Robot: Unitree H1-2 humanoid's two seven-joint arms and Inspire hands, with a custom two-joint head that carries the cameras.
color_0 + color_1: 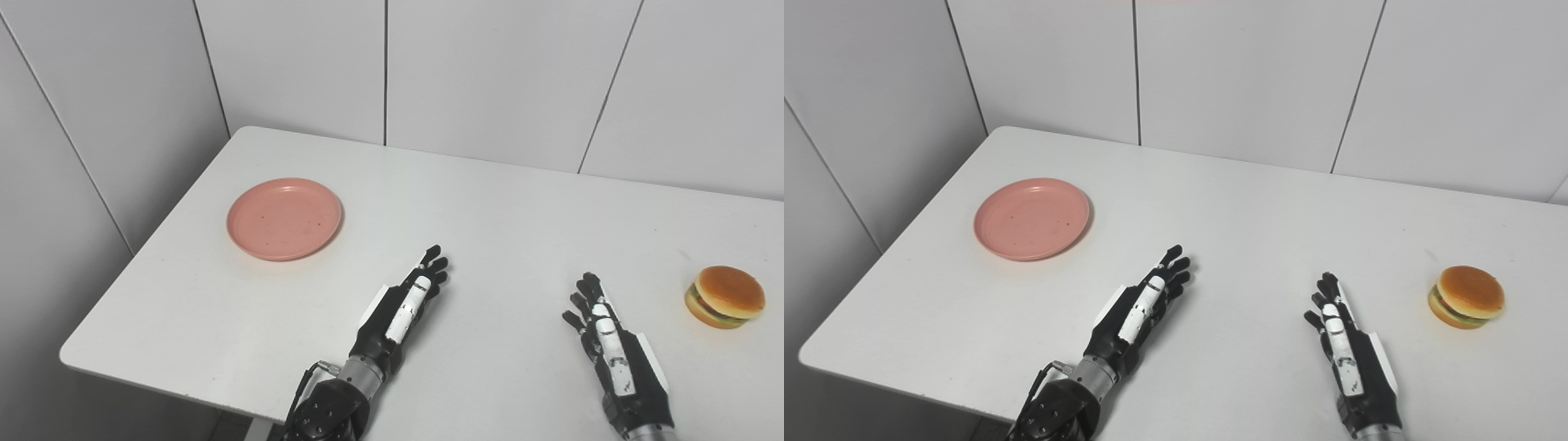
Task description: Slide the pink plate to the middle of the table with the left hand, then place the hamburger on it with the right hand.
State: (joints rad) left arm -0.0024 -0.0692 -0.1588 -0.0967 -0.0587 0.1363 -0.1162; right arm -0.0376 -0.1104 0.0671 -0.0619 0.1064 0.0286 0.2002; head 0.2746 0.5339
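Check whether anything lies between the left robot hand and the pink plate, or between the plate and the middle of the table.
Nothing visible does. Bare table separates the left robot hand from the pink plate, and the stretch from the plate toward the table's middle is bare too. The hamburger sits far right, beyond the right robot hand.

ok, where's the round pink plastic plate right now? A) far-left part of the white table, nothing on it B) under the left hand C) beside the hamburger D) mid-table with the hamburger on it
A: the round pink plastic plate lies bare at the white table's far left, apart from the left hand; the hamburger sits at the right.
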